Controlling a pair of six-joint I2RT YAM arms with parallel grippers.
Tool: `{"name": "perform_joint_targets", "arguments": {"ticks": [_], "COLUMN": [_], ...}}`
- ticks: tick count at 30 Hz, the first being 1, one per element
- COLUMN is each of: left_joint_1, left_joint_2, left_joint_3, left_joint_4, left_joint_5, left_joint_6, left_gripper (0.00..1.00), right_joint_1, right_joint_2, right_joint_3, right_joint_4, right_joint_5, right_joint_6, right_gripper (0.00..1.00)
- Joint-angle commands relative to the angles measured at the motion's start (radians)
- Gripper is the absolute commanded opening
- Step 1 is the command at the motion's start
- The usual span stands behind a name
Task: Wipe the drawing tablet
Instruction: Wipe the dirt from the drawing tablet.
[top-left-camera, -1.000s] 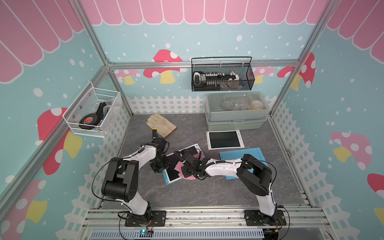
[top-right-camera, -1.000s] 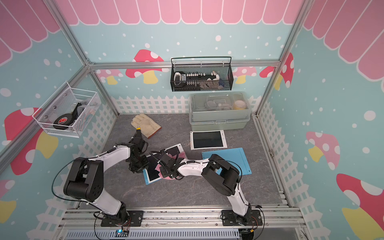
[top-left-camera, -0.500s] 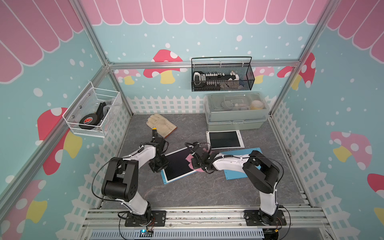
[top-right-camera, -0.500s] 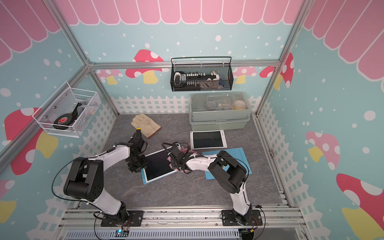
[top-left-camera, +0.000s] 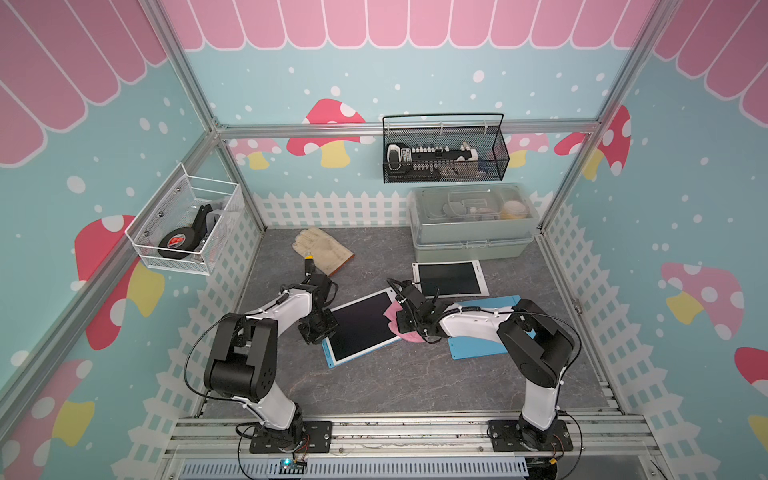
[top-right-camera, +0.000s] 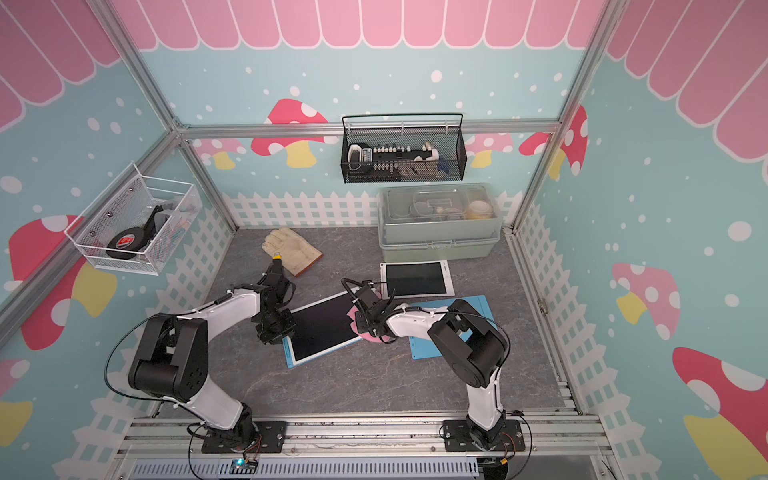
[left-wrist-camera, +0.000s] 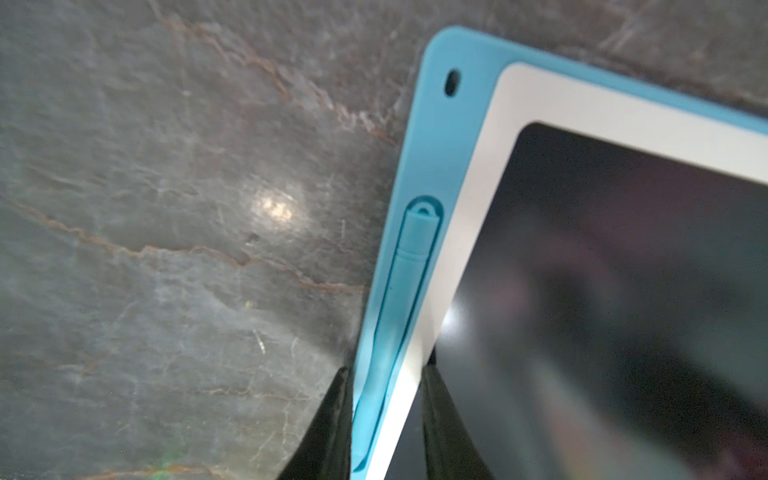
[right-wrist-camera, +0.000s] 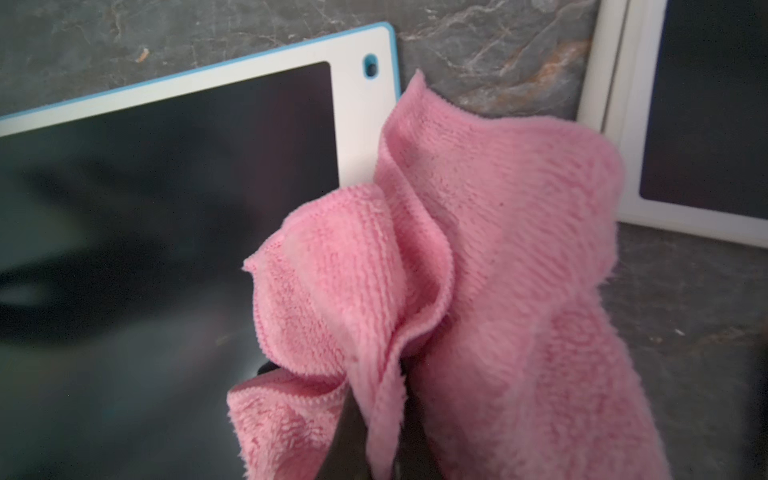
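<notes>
The drawing tablet (top-left-camera: 361, 328) (top-right-camera: 322, 328) lies slanted mid-table: blue case, white bezel, dark screen. My left gripper (top-left-camera: 316, 331) (left-wrist-camera: 386, 374) is shut on its left rim, one finger on either side of the blue edge where a stylus (left-wrist-camera: 411, 257) sits in its slot. My right gripper (top-left-camera: 409, 320) (right-wrist-camera: 382, 415) is shut on a pink cloth (top-left-camera: 392, 311) (right-wrist-camera: 498, 249). The cloth rests bunched at the tablet's right edge, half on the bezel (right-wrist-camera: 361, 124) and half on the table. Most of the screen (right-wrist-camera: 166, 166) is uncovered.
A second, white tablet (top-left-camera: 449, 279) lies just behind the right gripper, and a blue mat (top-left-camera: 482, 345) lies under the right arm. A work glove (top-left-camera: 322, 249) and a lidded green box (top-left-camera: 471, 232) sit at the back. Wire baskets (top-left-camera: 444, 153) (top-left-camera: 187, 224) hang on the walls.
My right gripper has dragged the pink cloth from the screen's middle across to the tablet's right edge, uncovering the screen. The left gripper has kept its hold in place.
</notes>
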Motion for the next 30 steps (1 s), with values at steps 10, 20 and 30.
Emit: {"name": "perform_joint_targets", "arguments": {"ticks": [10,20,30], "left_joint_1": [-0.004,-0.004,-0.004], "left_joint_2": [0.069,0.069,0.037], "left_joint_3": [-0.04,-0.043,-0.049], "left_joint_4": [0.092,0.111,0.099], "left_joint_5": [0.049,0.085,0.083], "left_joint_6": [0.017,0.058,0.062], "left_gripper": [0.24,0.23,0.23], "right_joint_1": [0.075,0.128,-0.035], "right_joint_2": [0.105,0.253,0.377], "right_joint_3": [0.112,0.346,0.497], "right_joint_4": [-0.064,-0.04,-0.113], "right_joint_5": [-0.04,-0.121,-0.083], "right_joint_6": [0.076,0.045,0.092], "right_gripper": [0.0,0.0,0.0]}}
